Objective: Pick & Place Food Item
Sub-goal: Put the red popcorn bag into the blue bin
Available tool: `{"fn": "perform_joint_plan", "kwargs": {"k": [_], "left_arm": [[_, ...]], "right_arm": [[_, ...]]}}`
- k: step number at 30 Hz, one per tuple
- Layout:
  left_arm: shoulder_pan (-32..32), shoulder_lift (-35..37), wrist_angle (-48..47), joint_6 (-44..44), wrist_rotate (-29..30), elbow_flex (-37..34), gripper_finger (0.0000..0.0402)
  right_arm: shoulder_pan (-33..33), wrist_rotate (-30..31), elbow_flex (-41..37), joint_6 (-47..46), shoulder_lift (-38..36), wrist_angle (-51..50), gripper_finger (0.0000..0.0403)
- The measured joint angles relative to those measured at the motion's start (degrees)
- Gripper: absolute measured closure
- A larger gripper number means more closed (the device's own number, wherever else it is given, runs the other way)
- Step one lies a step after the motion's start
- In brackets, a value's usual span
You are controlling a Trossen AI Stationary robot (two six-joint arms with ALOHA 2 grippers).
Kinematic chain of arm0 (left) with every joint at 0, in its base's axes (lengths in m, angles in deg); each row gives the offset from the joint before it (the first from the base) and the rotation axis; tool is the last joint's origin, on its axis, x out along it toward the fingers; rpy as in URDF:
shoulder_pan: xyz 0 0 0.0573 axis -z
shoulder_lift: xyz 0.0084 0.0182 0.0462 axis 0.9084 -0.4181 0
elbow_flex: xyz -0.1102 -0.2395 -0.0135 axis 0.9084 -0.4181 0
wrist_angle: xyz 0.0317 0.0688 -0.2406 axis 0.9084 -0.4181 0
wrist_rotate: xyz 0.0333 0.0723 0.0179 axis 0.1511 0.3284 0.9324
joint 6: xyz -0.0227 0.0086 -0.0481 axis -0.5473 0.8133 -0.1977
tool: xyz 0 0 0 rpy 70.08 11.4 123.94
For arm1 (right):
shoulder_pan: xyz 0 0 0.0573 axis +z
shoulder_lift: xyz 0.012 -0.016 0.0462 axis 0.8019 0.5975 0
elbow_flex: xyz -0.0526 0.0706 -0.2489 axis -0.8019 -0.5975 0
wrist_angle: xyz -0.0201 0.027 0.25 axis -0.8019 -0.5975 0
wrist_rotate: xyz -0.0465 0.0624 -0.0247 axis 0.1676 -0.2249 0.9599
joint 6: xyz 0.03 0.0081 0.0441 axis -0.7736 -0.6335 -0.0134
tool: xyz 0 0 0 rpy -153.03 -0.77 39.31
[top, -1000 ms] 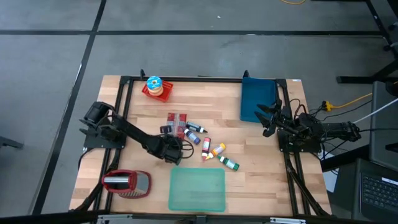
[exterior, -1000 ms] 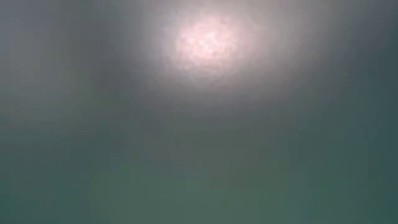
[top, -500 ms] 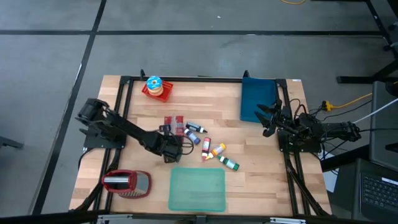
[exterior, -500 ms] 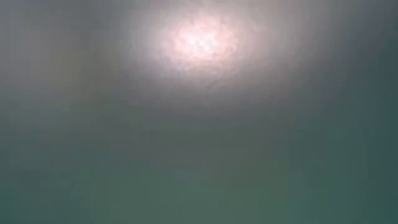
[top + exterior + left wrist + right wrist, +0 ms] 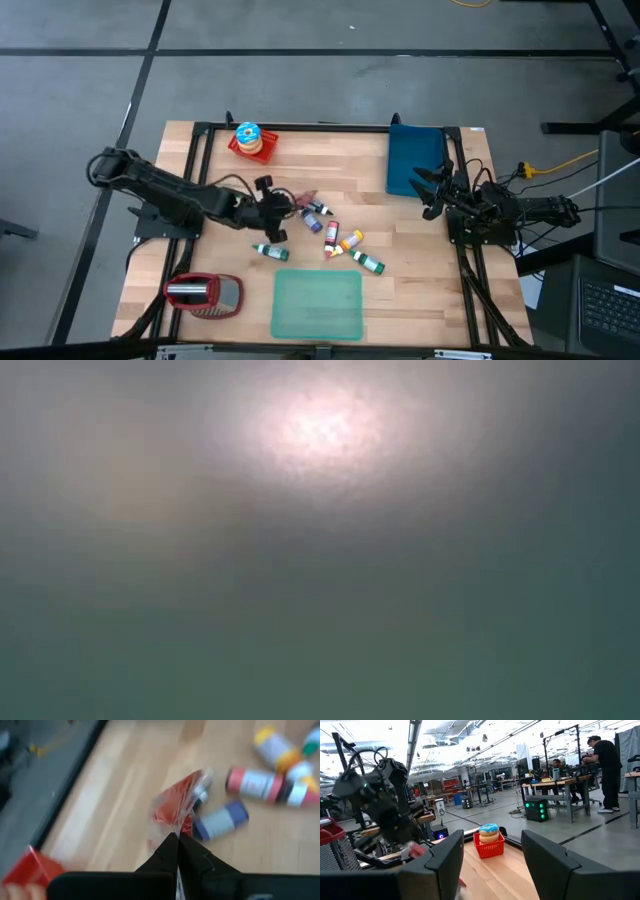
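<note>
A red-and-clear food packet [image 5: 176, 805] hangs above the wooden table [image 5: 420, 240], with my left gripper [image 5: 178, 837] shut on it. In the high view this gripper [image 5: 283, 203] is left of centre, and the packet [image 5: 298, 196] sticks out past its fingertips. Several small bottles [image 5: 345, 240] lie on their sides just beyond and below it. One green-capped bottle [image 5: 270, 251] lies apart, nearer the front. My right gripper [image 5: 432, 190] waits open at the table's right edge. The low view shows only a blur. My left gripper pinches one end of the packet's wrapper [image 5: 176, 826] between its two shut fingers. The fingers slant downward, coming from the table's left. The packet reaches out beyond the fingertips and is lifted clear of the table and the bottles.
A pale green board [image 5: 317, 305] lies at the front centre and a dark blue board [image 5: 415, 160] at the far right. A red basket with a donut [image 5: 250, 140] stands at the far left. A red-and-silver object [image 5: 205, 293] sits at the front left.
My left gripper has risen and drawn back toward the table's far side, tipping less steeply downward. The red packet, which lay flat on the table, is now lifted clear. The green-capped bottle, hidden under the gripper before, now shows.
</note>
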Motion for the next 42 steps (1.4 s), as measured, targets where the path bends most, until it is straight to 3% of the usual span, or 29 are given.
{"fn": "perform_joint_plan", "kwargs": {"k": [8,13,16,19,30,42], "left_arm": [[-5.87,2.78,8.41,11.71,-0.32,0.11,0.0400],[-10.47,2.47,11.66,16.47,-3.73,0.11,0.0400],[-12.56,2.47,17.63,20.17,-6.97,0.11,0.0401],[-14.16,2.47,22.78,23.21,-10.89,0.36,0.0400],[-18.32,2.34,27.02,30.30,-15.18,7.42,0.0401],[-22.07,0.08,31.29,30.18,-23.31,10.10,0.0400]], "right_arm": [[0.00,-0.02,0.00,0.00,0.00,0.09,0.0199],[0.00,-1.55,0.00,-0.28,-0.02,-0.24,0.0199],[0.00,-4.82,0.00,-1.12,0.00,-0.66,0.0199],[0.00,-3.96,0.00,-0.99,0.00,-0.64,0.0199],[0.00,-3.14,0.00,-1.11,0.00,-0.59,0.0199],[-0.04,0.04,0.02,1.57,2.31,-0.49,0.0199]]}}
